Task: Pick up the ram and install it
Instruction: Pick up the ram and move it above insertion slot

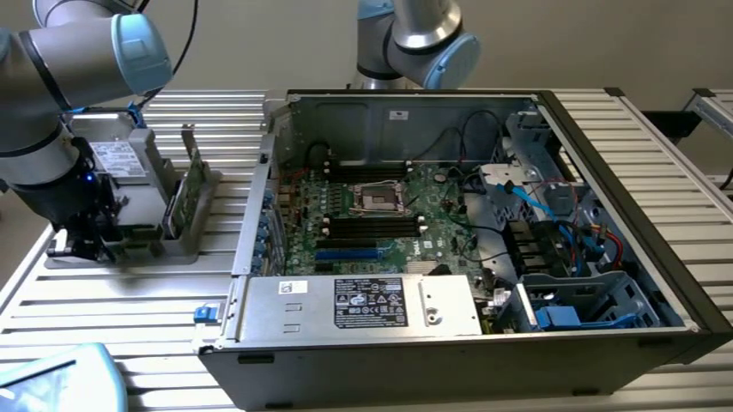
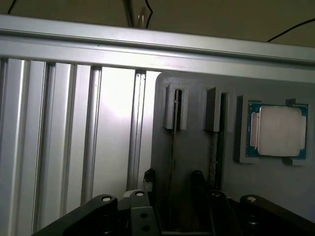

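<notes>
Firstly, surface: one ribbed aluminium table (image 1: 137, 309), with a plain beige wall behind it. Container one: an open computer case (image 1: 641, 257) lying on its side. It holds one green motherboard (image 1: 390, 215), one silver power supply (image 1: 366, 302) along the near edge, and blue and black cables (image 1: 550, 206) at the exterior view's right. Arms: two, one (image 1: 69, 51) at the exterior view's left and one (image 1: 418, 39) behind the case. Container two: one grey holder (image 1: 154, 245) on the table, at the exterior view's left of the case, with two narrow slots and one square recess. Recess: one silver processor chip (image 2: 278, 130). Slots: one thin board on edge in each, two in all. The ram (image 2: 173, 147) is the board seen edge-on between the fingers. Gripper (image 2: 172, 182): one, lowered over the holder, jaws part open astride the ram, clasping nothing.
</notes>
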Controlling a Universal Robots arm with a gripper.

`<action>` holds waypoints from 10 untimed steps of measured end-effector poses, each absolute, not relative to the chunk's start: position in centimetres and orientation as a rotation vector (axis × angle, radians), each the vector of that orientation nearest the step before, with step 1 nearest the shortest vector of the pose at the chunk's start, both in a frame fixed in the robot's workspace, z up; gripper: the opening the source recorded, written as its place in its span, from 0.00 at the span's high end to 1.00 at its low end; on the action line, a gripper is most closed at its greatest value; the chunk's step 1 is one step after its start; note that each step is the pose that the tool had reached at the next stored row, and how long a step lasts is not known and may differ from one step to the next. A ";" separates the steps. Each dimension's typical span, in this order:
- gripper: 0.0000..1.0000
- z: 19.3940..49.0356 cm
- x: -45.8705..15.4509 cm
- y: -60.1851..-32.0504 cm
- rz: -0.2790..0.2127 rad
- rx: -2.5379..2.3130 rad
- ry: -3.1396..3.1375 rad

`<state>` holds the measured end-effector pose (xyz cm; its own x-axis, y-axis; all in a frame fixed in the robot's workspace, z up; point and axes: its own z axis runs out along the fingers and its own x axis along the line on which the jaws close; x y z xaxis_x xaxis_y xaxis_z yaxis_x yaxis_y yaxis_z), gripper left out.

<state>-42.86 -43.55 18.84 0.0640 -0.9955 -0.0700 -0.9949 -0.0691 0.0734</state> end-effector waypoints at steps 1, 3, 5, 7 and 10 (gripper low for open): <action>0.57 18.8 -42.9 -43.6 -0.159 2.287 -2.139; 0.60 18.8 -42.9 -43.6 -0.159 2.287 -2.139; 0.66 18.8 -42.9 -43.6 -0.159 2.287 -2.139; 0.78 18.8 -42.9 -43.6 -0.159 2.287 -2.139; 0.86 18.8 -42.9 -43.6 -0.159 2.287 -2.139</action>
